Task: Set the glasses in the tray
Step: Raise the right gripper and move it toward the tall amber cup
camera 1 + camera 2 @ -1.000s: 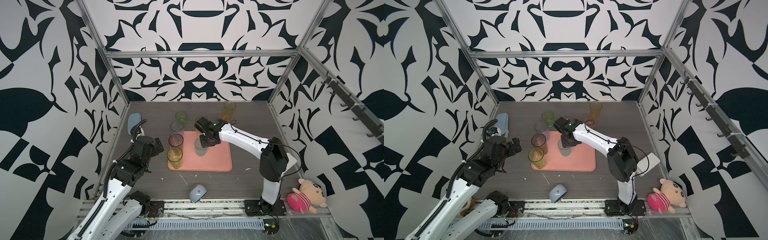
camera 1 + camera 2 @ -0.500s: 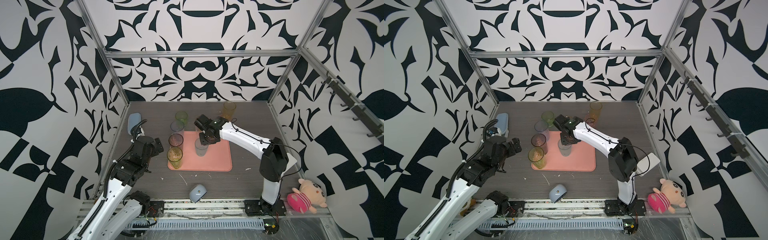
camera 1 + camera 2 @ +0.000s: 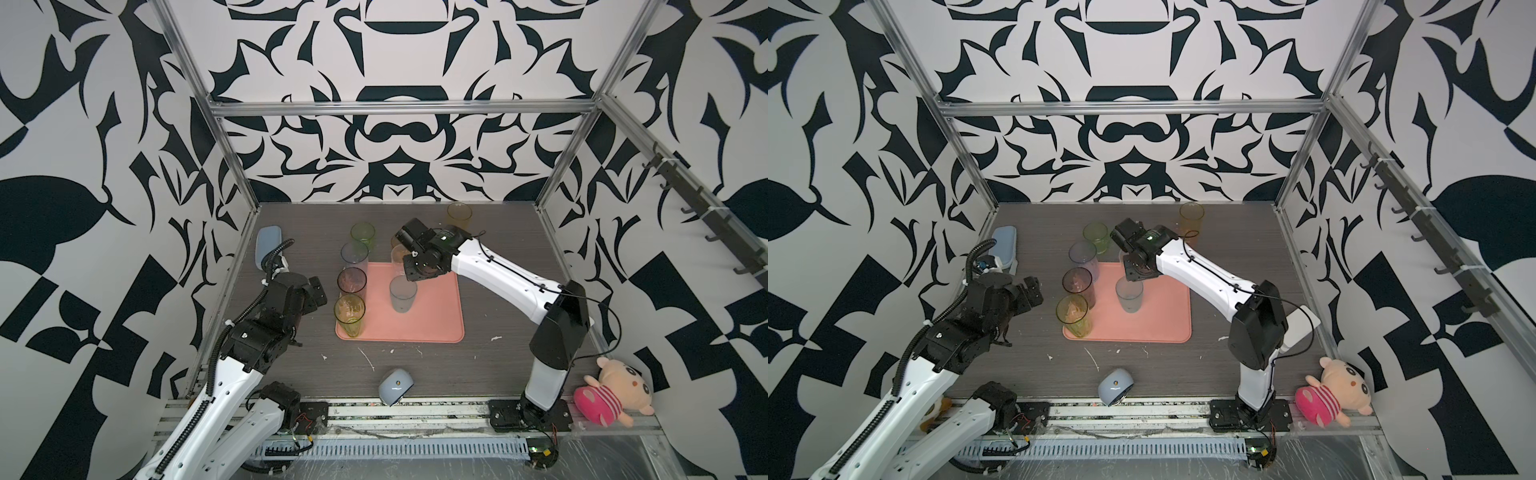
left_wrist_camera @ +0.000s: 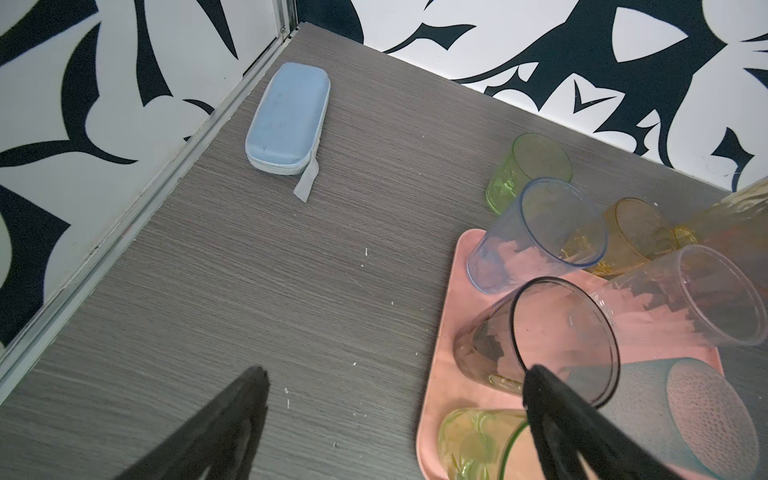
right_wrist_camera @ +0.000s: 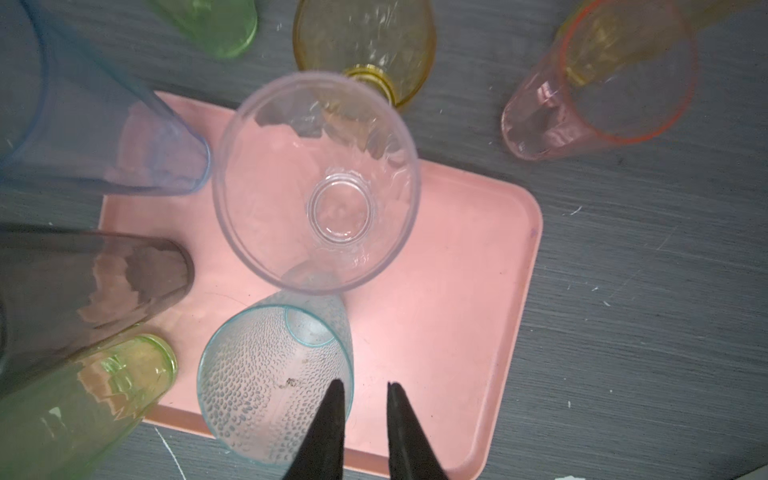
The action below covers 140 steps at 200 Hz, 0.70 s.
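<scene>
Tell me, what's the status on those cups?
Left tool open, empty. Right tool open over teal glass, upright in tray. Green glass, amber glass, pink glass, orange glass outside tray. Nothing blocking.

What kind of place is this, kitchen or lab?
Probably a robot test cell: patterned walls on an aluminium frame, left arm and right arm mounted on a front rail, tumblers on and beside a pink tray.

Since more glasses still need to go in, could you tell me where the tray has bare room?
The tray is bare over its right half, from the teal glass and clear glass across to the right rim. The left edge is crowded: blue glass, grey glass and yellow-green glass stand in a row. The right gripper hangs over the teal glass's rim.
</scene>
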Tool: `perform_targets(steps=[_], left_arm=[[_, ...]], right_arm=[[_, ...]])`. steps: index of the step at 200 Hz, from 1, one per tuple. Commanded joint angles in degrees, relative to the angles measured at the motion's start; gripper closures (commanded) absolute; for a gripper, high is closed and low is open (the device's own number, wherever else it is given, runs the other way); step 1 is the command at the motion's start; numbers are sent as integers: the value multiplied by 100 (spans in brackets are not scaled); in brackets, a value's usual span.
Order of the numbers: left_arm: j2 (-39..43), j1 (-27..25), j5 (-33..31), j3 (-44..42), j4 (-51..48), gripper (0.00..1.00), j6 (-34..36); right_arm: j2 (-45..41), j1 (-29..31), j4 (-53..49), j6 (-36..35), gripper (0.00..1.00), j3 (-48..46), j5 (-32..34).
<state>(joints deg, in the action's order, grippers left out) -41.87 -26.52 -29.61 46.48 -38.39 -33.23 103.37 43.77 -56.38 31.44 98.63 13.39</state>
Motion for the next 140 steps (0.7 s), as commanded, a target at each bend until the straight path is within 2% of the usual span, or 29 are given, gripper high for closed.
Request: perform_targets(steps=[1, 86, 140], left_arm=[[-7, 20, -26, 107, 7, 0, -87], [-105, 24, 23, 107, 75, 1, -104], [-123, 24, 72, 136, 67, 1, -131]], right_arm=[[-372, -212, -85, -173, 76, 282, 270], [-676, -1342, 229, -612, 69, 587, 16], [-1117, -2098, 1088, -664, 60, 174, -178]])
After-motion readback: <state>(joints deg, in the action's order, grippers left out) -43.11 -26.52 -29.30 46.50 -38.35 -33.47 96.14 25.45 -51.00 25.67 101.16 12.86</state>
